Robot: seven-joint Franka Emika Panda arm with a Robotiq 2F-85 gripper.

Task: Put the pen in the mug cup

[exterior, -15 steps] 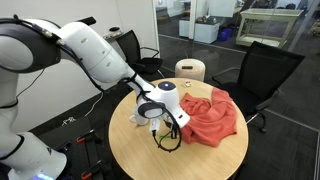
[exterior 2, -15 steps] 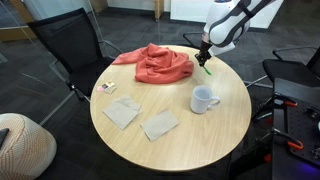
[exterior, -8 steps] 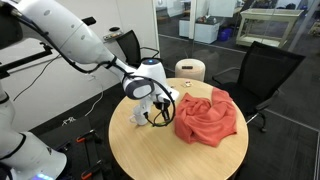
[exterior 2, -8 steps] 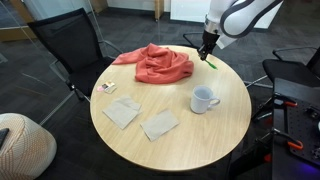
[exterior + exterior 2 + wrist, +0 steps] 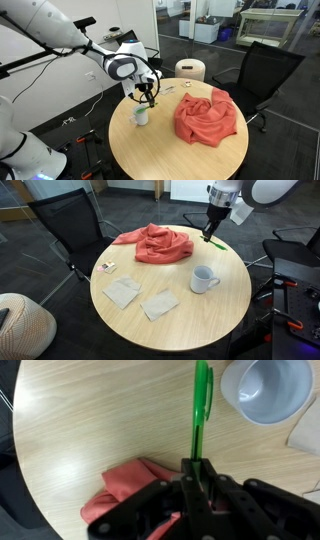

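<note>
Wrist view, left to right: red cloth (image 5: 125, 485) low left | gripper (image 5: 197, 465) jaws clamped on green pen (image 5: 201, 410), long axis running straight out from the jaws, carried above the table | mug cup (image 5: 268, 388) just right of pen shaft, mouth open, pen not yet over it | vs 0.5 s earlier: arm had risen, swung mugward.

Green pen (image 5: 202, 410) aloft, white mug (image 5: 202, 282) upright

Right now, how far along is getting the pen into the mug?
Pickup looks done: the gripper is shut on the pen, held above the table. In hand: the carry, with the pen off to one side of the mug in the wrist view. Left: line up over the mug, which looks empty, and drop it in.
</note>
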